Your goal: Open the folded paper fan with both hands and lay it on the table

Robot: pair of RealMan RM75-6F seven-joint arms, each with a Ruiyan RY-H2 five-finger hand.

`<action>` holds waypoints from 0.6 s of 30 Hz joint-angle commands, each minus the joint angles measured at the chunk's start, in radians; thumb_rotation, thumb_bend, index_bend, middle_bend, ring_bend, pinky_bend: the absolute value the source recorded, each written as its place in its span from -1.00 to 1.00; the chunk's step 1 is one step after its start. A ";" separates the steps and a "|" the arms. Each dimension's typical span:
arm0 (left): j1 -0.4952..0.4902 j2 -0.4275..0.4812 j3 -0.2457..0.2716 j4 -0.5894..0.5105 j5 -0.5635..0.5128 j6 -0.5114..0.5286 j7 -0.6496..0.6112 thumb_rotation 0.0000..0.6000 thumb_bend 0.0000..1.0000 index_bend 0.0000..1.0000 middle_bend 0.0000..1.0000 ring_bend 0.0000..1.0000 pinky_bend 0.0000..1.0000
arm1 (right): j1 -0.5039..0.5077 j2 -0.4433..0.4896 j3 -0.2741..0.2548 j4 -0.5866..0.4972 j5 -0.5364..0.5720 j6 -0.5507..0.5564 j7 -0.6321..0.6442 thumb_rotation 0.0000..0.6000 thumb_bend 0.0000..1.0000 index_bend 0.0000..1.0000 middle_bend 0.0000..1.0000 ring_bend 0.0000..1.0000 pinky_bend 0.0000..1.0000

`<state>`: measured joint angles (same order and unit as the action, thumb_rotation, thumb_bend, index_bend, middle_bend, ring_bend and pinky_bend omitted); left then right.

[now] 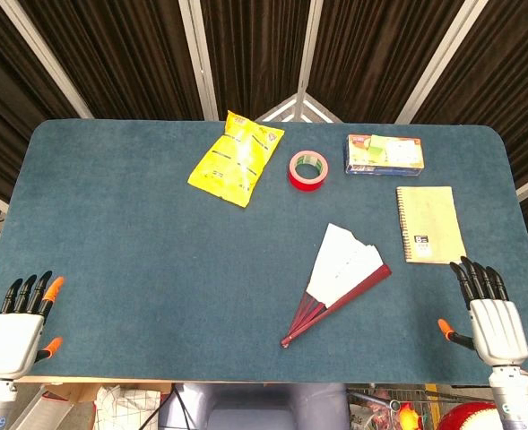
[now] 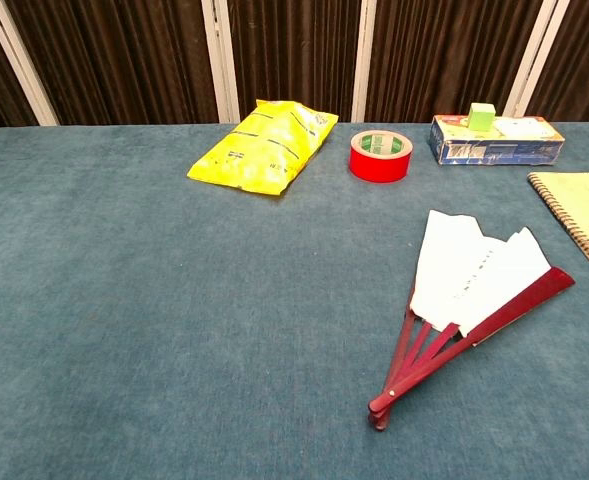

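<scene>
Left hand (image 1: 17, 330) and right hand (image 1: 491, 318), white boxy palms, black fingers, some orange tips, grey wrists

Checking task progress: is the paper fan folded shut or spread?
Partly spread: the fan lies flat on the table, white leaf fanned narrowly, red ribs splayed. Neither hand touches it.

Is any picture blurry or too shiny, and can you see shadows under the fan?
Head view: sharp and evenly lit, no glare, only a thin shadow beside the fan; the table edges bow a little. Chest view: also sharp, the fan casts a faint shadow, and the red tape shows no glare.
</scene>
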<state>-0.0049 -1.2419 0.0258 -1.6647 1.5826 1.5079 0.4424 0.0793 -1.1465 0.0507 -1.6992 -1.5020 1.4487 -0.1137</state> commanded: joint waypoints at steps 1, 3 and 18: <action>0.004 0.003 0.002 -0.003 0.000 0.006 0.001 1.00 -0.83 -0.82 -1.00 -1.00 -1.00 | 0.004 -0.004 0.000 0.004 0.004 -0.007 0.001 1.00 -0.52 -0.87 -0.89 -0.92 -0.84; 0.007 0.005 0.003 -0.005 0.003 0.014 0.000 1.00 -0.83 -0.82 -1.00 -1.00 -1.00 | 0.007 -0.005 0.000 0.005 0.004 -0.011 0.000 1.00 -0.52 -0.87 -0.89 -0.92 -0.84; 0.019 0.046 0.003 -0.019 0.009 0.046 -0.085 1.00 -0.83 -0.82 -1.00 -1.00 -1.00 | 0.013 0.003 -0.026 -0.010 -0.037 -0.025 0.017 1.00 -0.53 -0.80 -0.89 -0.90 -0.84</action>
<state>0.0145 -1.2003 0.0321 -1.6801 1.5966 1.5560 0.3620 0.0912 -1.1437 0.0257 -1.7082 -1.5369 1.4254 -0.0986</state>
